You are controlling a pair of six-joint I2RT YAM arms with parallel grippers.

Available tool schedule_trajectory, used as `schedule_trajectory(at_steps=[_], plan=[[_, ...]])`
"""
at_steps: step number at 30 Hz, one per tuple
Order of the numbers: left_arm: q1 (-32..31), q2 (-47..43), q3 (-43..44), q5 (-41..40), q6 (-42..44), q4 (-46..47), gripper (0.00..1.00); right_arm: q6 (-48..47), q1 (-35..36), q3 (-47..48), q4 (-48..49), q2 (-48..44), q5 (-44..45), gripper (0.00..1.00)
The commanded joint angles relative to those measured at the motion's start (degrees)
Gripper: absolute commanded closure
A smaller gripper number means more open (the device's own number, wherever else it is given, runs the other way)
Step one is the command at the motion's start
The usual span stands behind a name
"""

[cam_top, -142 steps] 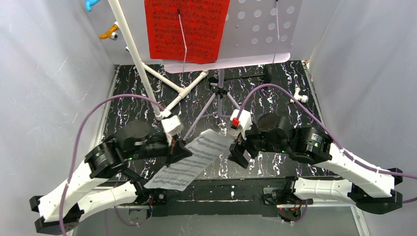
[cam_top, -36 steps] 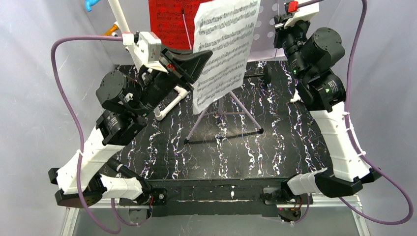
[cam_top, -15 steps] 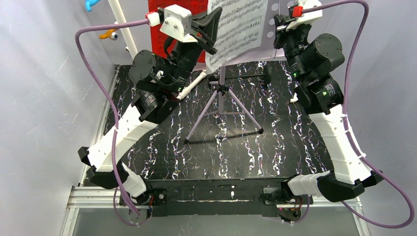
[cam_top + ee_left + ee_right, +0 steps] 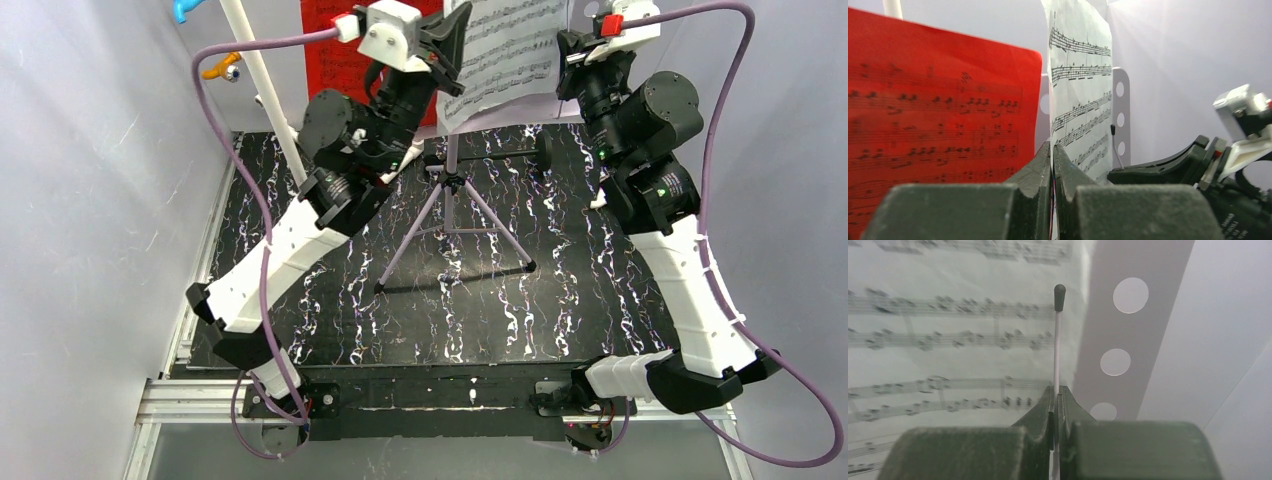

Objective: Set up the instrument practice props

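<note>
Raised high, left fingers (image 4: 1038,170) pinch white music sheet (image 4: 1080,100); right fingers (image 4: 1040,412) pinch retainer wire (image 4: 1057,350).

The music stand (image 4: 451,155) stands at the back middle of the table (image 4: 560,320). One music sheet (image 4: 335,50) leans on the left part of its desk. The second sheet (image 4: 510,45) is just to the right of the first, in front of the desk, and the left gripper (image 4: 1052,150) pinches its near edge. The right gripper (image 4: 1056,392), at the desk's right side, pinches a holder wire (image 4: 1058,340) that lies over this second sheet. A pipe frame (image 4: 262,90) rises to the left of the stand.
</note>
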Motion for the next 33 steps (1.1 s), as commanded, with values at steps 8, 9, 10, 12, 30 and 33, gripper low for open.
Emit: schedule_trajectory(at_steps=[8, 9, 10, 12, 30, 33], plan=[[1.0, 3.6, 3.0, -2.1, 0.4, 3.7, 1.0, 2.2, -0.2, -1.0, 3.1, -1.3, -2.1, 0.99], [1.1, 3.9, 3.2, -2.3, 0.0, 3.9, 1.0, 2.3, -0.2, -0.9, 3.2, -1.3, -2.1, 0.99], [1.3, 4.4, 3.3, -2.5, -0.5, 3.9, 1.0, 2.3, -0.2, -0.8, 3.3, -1.3, -2.2, 0.99], [1.7, 5.1, 3.8, -2.1, -1.7, 4.1, 1.0, 2.5, -0.2, -0.6, 3.2, -1.3, -2.4, 0.99], [4.1, 3.6, -0.4, -2.5, -8.0, 4.1, 0.81, 4.2, -0.2, -3.4, 4.1, -4.0, -2.6, 0.6], [4.4, 1.6, -3.2, -2.1, -10.7, 4.1, 0.65, 5.0, -0.2, -2.5, 1.9, -4.5, -2.5, 0.54]])
